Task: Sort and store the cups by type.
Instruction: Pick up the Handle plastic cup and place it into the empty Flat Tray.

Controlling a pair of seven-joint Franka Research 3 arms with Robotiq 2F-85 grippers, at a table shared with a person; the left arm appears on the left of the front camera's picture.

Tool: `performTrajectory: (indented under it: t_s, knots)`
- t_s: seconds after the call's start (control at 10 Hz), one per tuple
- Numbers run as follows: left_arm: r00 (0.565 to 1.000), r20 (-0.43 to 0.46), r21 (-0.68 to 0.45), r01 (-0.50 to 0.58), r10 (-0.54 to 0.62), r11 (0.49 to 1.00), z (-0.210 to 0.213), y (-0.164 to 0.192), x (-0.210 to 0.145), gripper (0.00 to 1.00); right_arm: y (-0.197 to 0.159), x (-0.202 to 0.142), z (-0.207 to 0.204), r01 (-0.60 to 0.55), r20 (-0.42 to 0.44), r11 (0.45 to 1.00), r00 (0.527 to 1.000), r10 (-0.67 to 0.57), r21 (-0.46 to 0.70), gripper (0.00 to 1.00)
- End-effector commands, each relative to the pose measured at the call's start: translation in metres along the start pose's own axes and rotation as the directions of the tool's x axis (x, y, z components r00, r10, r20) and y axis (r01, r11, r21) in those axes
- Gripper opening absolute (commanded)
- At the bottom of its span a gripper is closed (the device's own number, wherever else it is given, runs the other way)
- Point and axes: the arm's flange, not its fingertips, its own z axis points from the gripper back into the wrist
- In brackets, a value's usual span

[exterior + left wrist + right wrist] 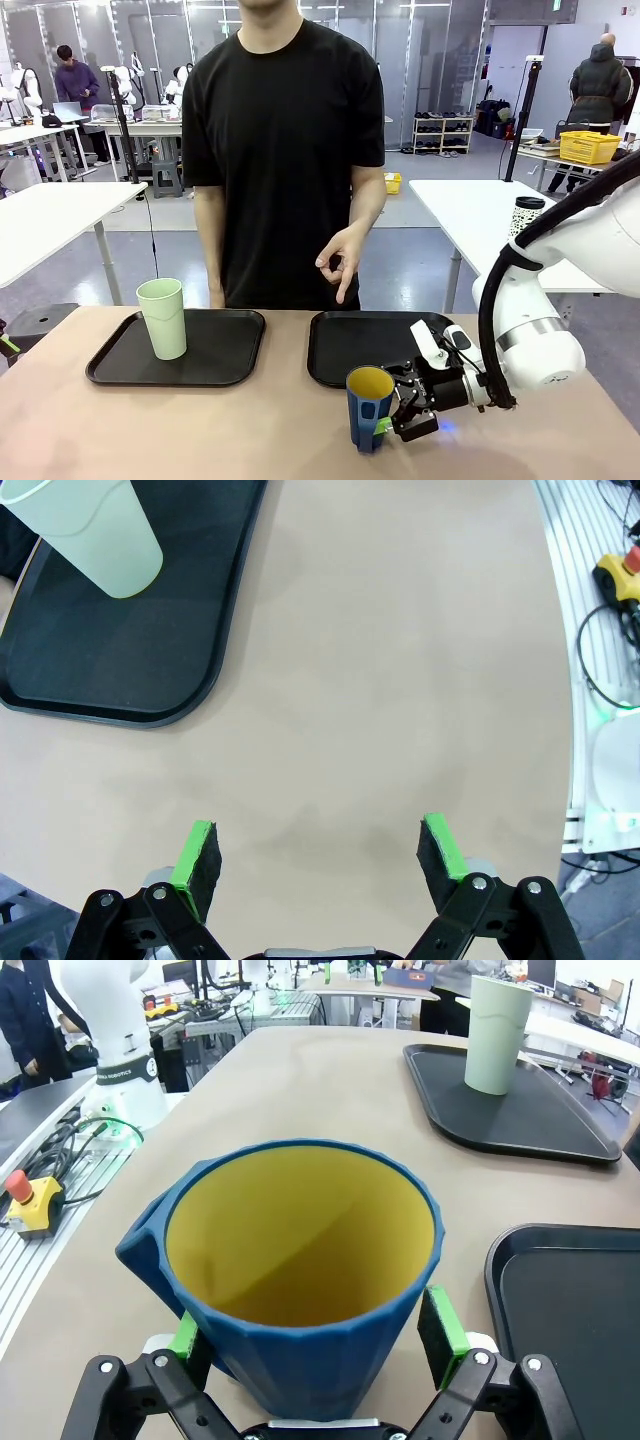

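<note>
At the left of the front view a black tray [110, 365] lay on the tan table [200, 430], and the tall pale green tumbler [164, 318] stood upright on it, near its middle. The left wrist view looked down on bare tabletop beside that tray [100, 670], with the tumbler [95, 530] at the upper left corner; the left gripper [318, 855] hung above the table with its green-padded fingers [195, 855] spread wide and nothing between them. Behind the middle of the table stood a person in a black shirt [285, 150], one hand [340, 262] held near the far left corner of the right tray with the fingers curled. To the right lay a second black tray [340, 350], and just in front of its near edge, on the table itself, stood the dark blue mug [369, 408], upright, its yellow inside showing. The right gripper [392, 412] reached in from the right at mug height. In the right wrist view the mug [300, 1290] sat between the spread fingers [440, 1320] of the right gripper [312, 1335]; whether the pads touched its wall could not be told. Its handle pointed to that picture's left.
</note>
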Motion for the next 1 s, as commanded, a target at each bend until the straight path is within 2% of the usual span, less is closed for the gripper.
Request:
performTrajectory:
  t_s: [0.0, 0.4, 0.8, 0.9]
  knots:
    - [0.999, 0.027, 0.011, 0.018, -0.019, 1.0, 0.002, 0.004, -0.002, 1.0, -0.001, -0.003, -0.008, -0.017, 0.03, 1.0, 0.999, 0.017, 0.002, 1.0]
    - [0.999, 0.027, 0.011, 0.018, -0.019, 1.0, 0.002, 0.004, -0.002, 1.0, -0.002, -0.005, -0.017, -0.011, 0.049, 1.0, 0.999, 0.01, 0.021, 1.0]
    - [0.999, 0.027, 0.011, 0.018, -0.019, 1.0, 0.002, 0.004, -0.002, 1.0, -0.002, -0.004, -0.021, -0.016, 0.028, 0.999, 0.999, 0.015, 0.033, 1.0]
    - [0.999, 0.027, 0.011, 0.018, -0.019, 1.0, 0.002, 0.004, -0.002, 1.0, -0.002, -0.005, -0.02, -0.02, 0.036, 0.999, 0.999, 0.018, 0.033, 0.96]
